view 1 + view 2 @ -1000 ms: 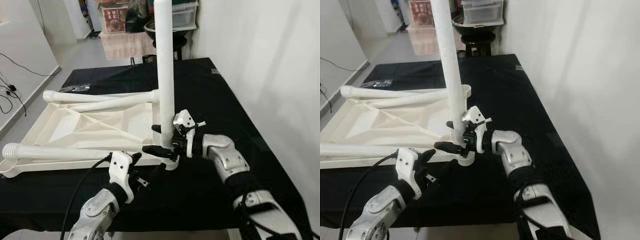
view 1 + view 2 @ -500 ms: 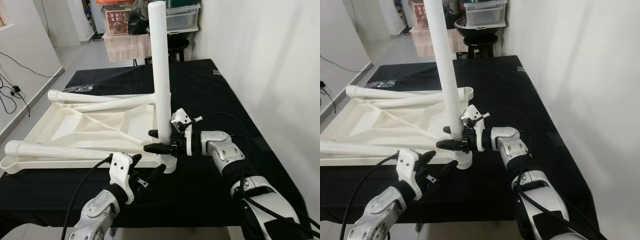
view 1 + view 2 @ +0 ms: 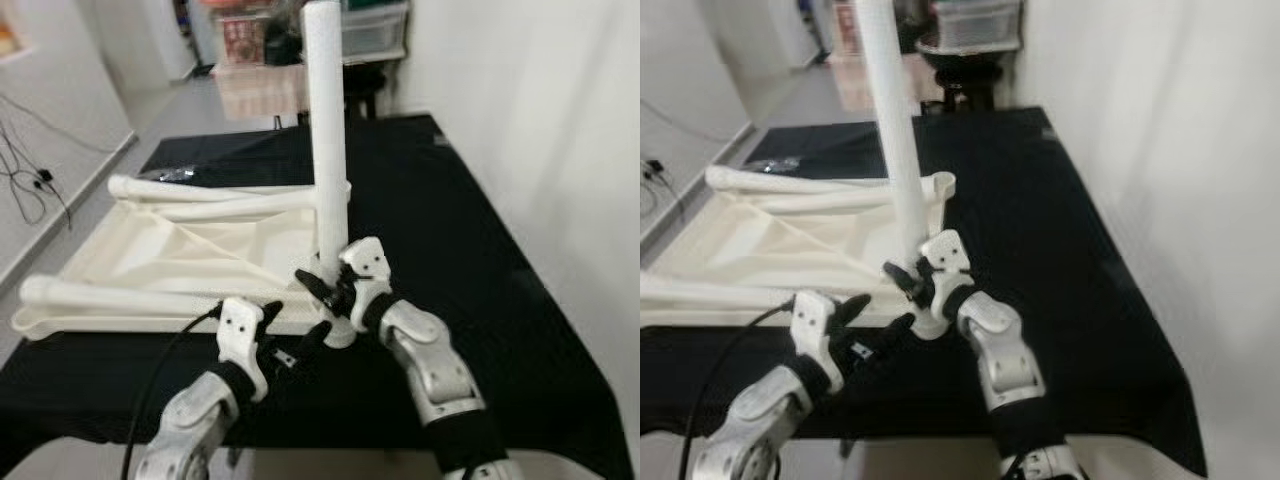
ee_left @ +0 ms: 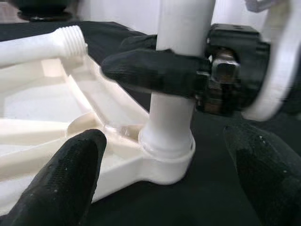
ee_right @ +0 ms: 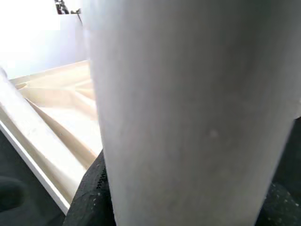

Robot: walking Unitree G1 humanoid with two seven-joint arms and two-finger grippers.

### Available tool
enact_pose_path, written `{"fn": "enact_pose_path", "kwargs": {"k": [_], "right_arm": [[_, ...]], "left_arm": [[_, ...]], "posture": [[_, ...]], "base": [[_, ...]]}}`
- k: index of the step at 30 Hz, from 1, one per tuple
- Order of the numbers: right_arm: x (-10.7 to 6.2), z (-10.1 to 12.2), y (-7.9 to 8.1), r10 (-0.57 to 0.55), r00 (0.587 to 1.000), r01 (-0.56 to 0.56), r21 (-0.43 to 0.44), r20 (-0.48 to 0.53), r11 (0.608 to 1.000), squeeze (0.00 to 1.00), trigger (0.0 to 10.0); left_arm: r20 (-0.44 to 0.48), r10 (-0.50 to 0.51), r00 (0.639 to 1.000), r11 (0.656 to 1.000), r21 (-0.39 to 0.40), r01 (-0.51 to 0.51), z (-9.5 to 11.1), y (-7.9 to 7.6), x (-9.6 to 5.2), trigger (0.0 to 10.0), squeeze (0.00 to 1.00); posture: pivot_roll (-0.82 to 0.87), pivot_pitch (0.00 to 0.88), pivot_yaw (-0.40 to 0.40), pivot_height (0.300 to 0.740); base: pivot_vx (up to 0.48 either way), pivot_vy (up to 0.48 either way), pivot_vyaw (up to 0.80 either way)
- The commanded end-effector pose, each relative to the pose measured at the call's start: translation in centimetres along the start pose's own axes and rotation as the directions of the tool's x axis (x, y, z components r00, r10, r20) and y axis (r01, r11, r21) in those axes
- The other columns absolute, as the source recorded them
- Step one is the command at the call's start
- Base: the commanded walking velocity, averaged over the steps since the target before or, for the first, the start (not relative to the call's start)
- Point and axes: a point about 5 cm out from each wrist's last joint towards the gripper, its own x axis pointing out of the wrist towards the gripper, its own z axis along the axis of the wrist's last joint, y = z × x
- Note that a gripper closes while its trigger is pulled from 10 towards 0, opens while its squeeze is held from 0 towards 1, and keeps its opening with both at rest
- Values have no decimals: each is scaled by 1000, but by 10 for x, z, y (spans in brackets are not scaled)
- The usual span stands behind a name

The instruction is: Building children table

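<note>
An upturned white table top [image 3: 180, 260] lies on the black-clothed table. One white leg [image 3: 328, 150] stands upright in its near right corner socket [image 3: 338, 330]. My right gripper [image 3: 325, 288] is shut on this leg just above the socket; the leg [image 5: 188, 94] is pressed between the black fingers [image 5: 89, 193]. My left gripper [image 3: 295, 340] is open, low at the table's front, its fingers [image 4: 70, 179] spread either side of the socket [image 4: 164, 160] without touching it. The right gripper's finger [image 4: 150, 70] wraps the leg [image 4: 181, 28].
Three loose white legs with threaded ends lie on the table top, two at the far edge [image 3: 210, 190] and one at the near edge [image 3: 120, 298]. A white wall [image 3: 540, 120] runs along the right. Boxes and a stool [image 3: 330, 60] stand beyond the table's far end.
The head camera has shifted. My right forearm has swung from the right side round towards me, its gripper still clamped on the upright leg. The left gripper stays put.
</note>
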Motion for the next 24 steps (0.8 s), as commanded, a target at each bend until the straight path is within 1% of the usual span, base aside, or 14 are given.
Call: {"fn": "enact_pose_path", "kwargs": {"k": [1, 8, 9, 10, 11, 12, 14, 15, 16, 17, 20, 21, 22, 24], "right_arm": [[-4, -18, -4, -31, 995, 29, -21, -90, 999, 0, 0], [-5, -19, -6, -25, 993, 27, 17, -118, 999, 0, 0], [-5, -17, -5, 0, 992, 6, 43, -127, 999, 0, 10000], [-4, -10, -6, 37, 994, -32, 53, -103, 998, 1000, 10000], [-1, -1, -6, 88, 994, -84, 68, -59, 994, 1000, 10000], [-1, -1, -6, 88, 994, -84, 68, -59, 994, 1000, 10000], [5, 14, -6, 215, 976, -216, 61, 27, 974, 1000, 10000], [5, 14, -6, 215, 976, -216, 61, 27, 974, 1000, 10000], [6, 19, -7, 320, 946, -322, 36, 43, 946, 1000, 10000], [6, 21, -10, 386, 921, -387, 18, 46, 922, 1000, 10000], [5, 22, -11, 422, 905, -423, 7, 44, 906, 1000, 10000], [6, 23, -14, 487, 873, -487, -32, 18, 873, 0, 10000], [6, 23, -15, 521, 854, -520, -54, -4, 852, 0, 10000], [10, 22, -21, 571, 817, -576, -84, -75, 813, 0, 10000]], "left_arm": [[-16, 19, 1000, 1000, 5, -19, -3, 4, -2, 10000, 0], [-9, 32, 999, 999, 1, -32, -2, 5, -2, 10000, 0], [-10, 27, 1000, 1000, -1, -27, -2, 5, -2, 10000, 0], [-11, 23, 1000, 1000, -1, -23, -2, 4, -1, 10000, 0], [-11, 22, 1000, 1000, -1, -22, -2, 4, -1, 10000, 0], [-11, 22, 1000, 1000, -1, -22, -2, 4, -1, 10000, 0], [-10, 23, 1000, 1000, 0, -23, -2, 4, -1, 10000, 0], [-10, 23, 1000, 1000, 0, -23, -2, 4, -1, 10000, 0], [-10, 24, 1000, 1000, 1, -24, -2, 4, -1, 10000, 0], [-10, 25, 1000, 1000, 3, -25, -2, 4, -1, 10000, 0], [-10, 26, 1000, 1000, 3, -26, -2, 4, -1, 10000, 0], [-11, 21, 1000, 1000, 7, -21, -2, 3, -1, 10000, 0], [-12, 18, 1000, 1000, 10, -18, -2, 2, -1, 10000, 0], [-24, -37, 999, 999, 22, 38, -2, -4, -2, 10000, 0]], "posture": [[-67, 8, 54, 740], [-63, 9, 52, 740], [-61, 9, 53, 740], [-56, 7, 52, 740], [-56, 7, 52, 740], [-56, 7, 52, 740], [-49, 6, 51, 740], [-49, 6, 51, 740], [-40, 4, 51, 740], [-37, 4, 50, 740], [-37, 4, 50, 740], [-33, 3, 48, 740], [-33, 3, 48, 740], [-25, 0, 43, 740]], "base": [[0, 0, 0], [0, 0, 0], [0, 0, 0], [0, 0, 0], [0, 0, 0], [0, 0, 0], [0, 0, 0], [0, 0, 0], [0, 0, 0], [0, 0, 0], [0, 0, 0], [0, 0, 0], [0, 0, 0], [0, 0, 0]]}}
